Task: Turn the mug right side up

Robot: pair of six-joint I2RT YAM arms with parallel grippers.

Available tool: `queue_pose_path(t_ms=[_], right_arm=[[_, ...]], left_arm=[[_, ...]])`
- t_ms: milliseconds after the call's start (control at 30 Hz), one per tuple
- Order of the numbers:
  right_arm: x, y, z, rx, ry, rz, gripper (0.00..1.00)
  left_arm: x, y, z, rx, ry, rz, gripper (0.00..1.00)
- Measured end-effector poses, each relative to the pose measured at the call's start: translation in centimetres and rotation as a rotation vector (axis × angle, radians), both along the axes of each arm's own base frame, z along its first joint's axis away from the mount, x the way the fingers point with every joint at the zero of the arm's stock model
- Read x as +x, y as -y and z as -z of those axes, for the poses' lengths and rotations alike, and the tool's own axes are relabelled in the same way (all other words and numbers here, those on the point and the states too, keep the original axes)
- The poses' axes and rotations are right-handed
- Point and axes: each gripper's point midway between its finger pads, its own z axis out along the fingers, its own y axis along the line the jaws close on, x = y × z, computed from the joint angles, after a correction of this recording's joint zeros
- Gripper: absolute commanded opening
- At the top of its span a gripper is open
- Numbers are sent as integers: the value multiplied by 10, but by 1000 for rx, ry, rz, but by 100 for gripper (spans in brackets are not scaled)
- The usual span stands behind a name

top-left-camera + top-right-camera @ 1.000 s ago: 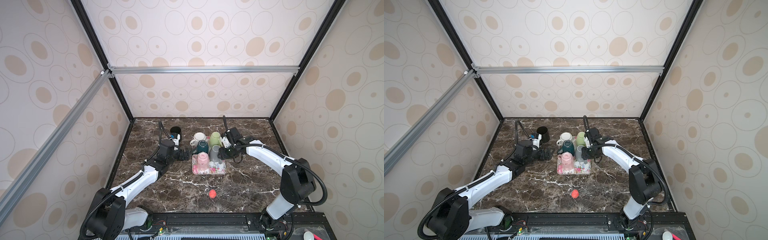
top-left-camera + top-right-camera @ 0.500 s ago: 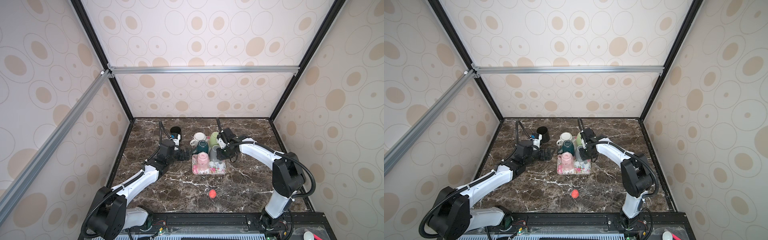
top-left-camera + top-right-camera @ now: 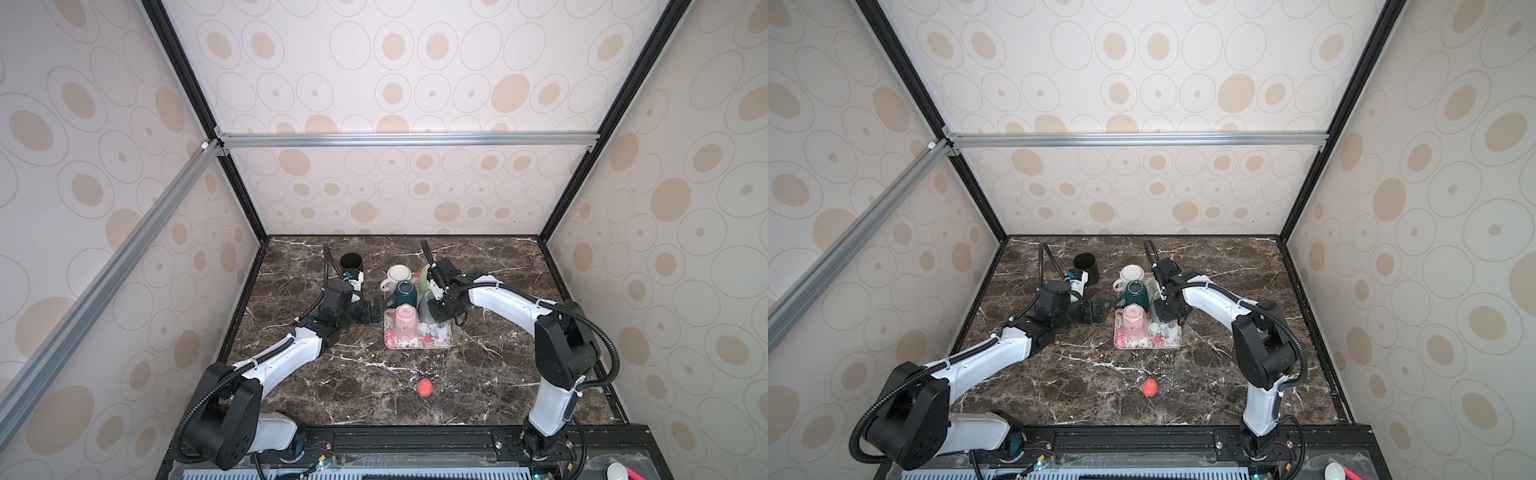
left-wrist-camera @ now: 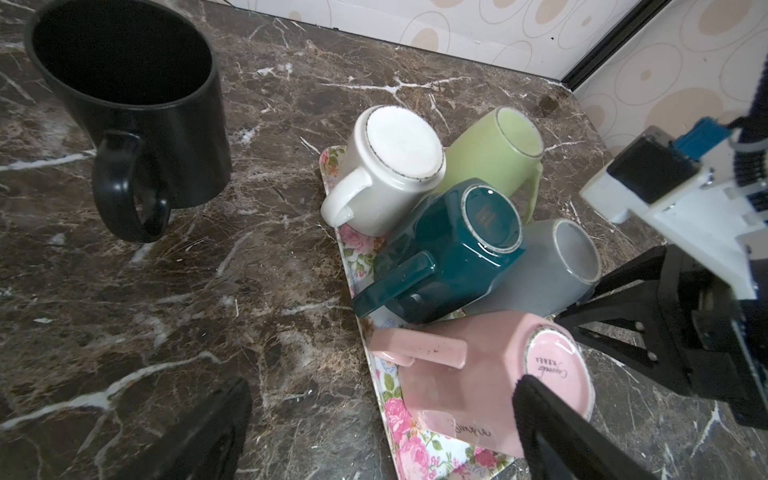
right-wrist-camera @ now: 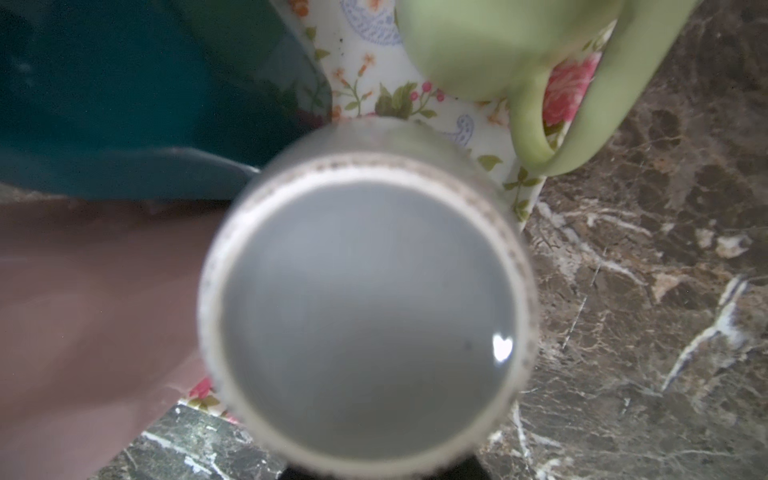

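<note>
Upside-down grey ceramic mug [image 4: 552,270] sits on flowered rectangular tray [image 3: 436,338], btwn pale green mug [image 4: 494,153] & pink faceted mug [image 4: 490,374]. R gripper [image 3: 437,313] at it, can't tell if clamped. L gripper [image 3: 372,312] splayed wide beside tray

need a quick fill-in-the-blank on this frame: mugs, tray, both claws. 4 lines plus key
1. The only upright ceramic mug, standing on the marble off the tray, is coloured ___.
2. The rectangular floral-print tray carries ___ upside-down mugs.
3. The right claw reaches down at a bottom-up ceramic mug whose colour is ___.
4. The left claw, beside the tray, has its jaws ___.

Missing words: black; five; grey; open
</note>
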Motion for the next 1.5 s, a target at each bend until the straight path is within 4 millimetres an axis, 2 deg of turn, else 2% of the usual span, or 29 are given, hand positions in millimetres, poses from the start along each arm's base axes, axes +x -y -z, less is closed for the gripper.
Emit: queue_pose_path(t_ms=[100, 200, 767, 900, 1000, 1500], right_arm=[[1, 1, 0, -14, 2, -4, 21], [3, 1, 0, -27, 4, -5, 14], [6, 5, 0, -77, 38, -1, 14], [7, 6, 1, -85, 46, 2, 20], [8, 7, 1, -91, 52, 6, 20], [12, 11, 0, -109, 70, 17, 12]], left_arm=[[0, 0, 0, -3, -2, -1, 98], [0, 1, 0, -5, -3, 0, 98], [1, 6, -6, -37, -6, 9, 98], [1, 7, -6, -44, -12, 11, 98], [1, 7, -6, -49, -15, 12, 98], [0, 8, -6, -52, -16, 13, 98]])
